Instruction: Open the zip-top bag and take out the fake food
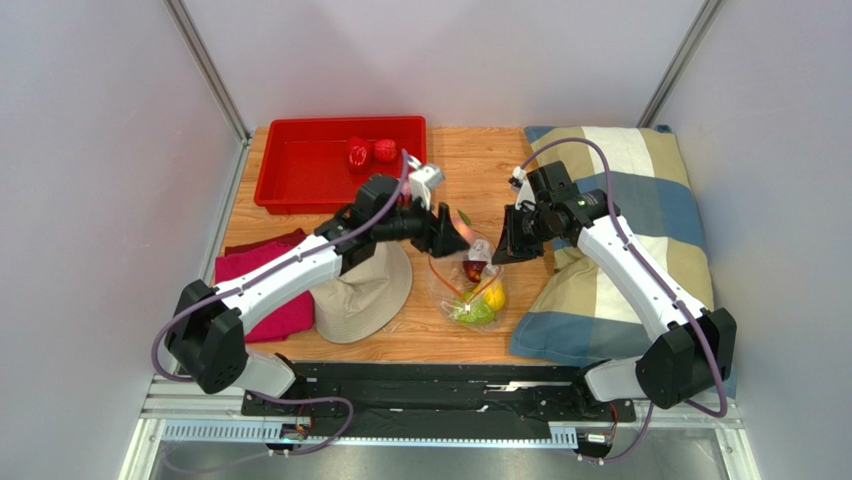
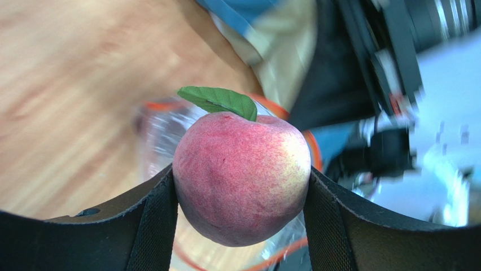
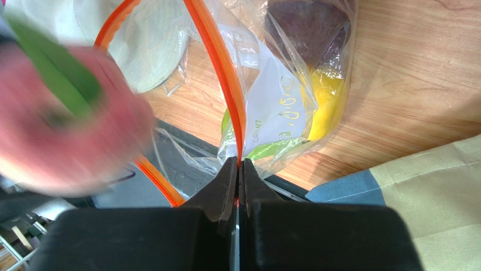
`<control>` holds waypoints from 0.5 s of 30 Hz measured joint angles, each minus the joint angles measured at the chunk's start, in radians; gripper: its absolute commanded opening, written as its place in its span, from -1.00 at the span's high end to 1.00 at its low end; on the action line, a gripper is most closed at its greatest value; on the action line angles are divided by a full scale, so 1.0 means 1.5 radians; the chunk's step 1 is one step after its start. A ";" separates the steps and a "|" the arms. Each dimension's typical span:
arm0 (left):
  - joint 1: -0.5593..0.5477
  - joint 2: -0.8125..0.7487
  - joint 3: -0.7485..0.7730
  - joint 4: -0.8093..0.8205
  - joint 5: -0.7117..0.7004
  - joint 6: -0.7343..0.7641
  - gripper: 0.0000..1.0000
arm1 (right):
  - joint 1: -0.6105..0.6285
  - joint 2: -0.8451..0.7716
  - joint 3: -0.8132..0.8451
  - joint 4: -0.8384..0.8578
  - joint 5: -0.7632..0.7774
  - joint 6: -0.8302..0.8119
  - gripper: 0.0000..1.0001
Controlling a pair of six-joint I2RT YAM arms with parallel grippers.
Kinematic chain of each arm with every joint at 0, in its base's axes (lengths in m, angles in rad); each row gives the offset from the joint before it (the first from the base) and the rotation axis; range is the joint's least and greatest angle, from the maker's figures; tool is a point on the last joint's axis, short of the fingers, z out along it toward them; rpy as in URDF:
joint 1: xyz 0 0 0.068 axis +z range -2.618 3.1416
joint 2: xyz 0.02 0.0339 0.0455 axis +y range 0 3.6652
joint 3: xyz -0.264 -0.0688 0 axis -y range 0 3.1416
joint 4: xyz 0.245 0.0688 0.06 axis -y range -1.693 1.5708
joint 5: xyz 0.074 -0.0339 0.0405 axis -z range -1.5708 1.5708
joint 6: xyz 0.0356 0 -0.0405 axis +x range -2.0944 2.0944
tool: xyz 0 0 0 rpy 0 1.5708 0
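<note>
The clear zip-top bag (image 1: 470, 285) with its orange zipper strip (image 3: 217, 62) lies open on the wooden table. Inside it are a dark maroon piece (image 3: 307, 31), a yellow piece (image 3: 324, 104) and a green piece (image 1: 473, 312). My right gripper (image 3: 239, 164) is shut on the orange zipper strip and holds the mouth up. My left gripper (image 2: 241, 195) is shut on a pink peach with a green leaf (image 2: 243, 175), just above the bag's mouth; the peach also shows in the top view (image 1: 460, 236). Two red pieces (image 1: 371, 152) lie in the red tray.
A red tray (image 1: 300, 165) stands at the back left. A beige hat (image 1: 365, 290) and a pink folded cloth (image 1: 265, 290) lie left of the bag. A plaid pillow (image 1: 620, 250) covers the right side, under my right arm.
</note>
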 measured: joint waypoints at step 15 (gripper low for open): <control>0.275 0.388 0.476 -0.255 -0.266 -0.178 0.26 | 0.000 -0.006 -0.001 -0.006 0.002 -0.006 1.00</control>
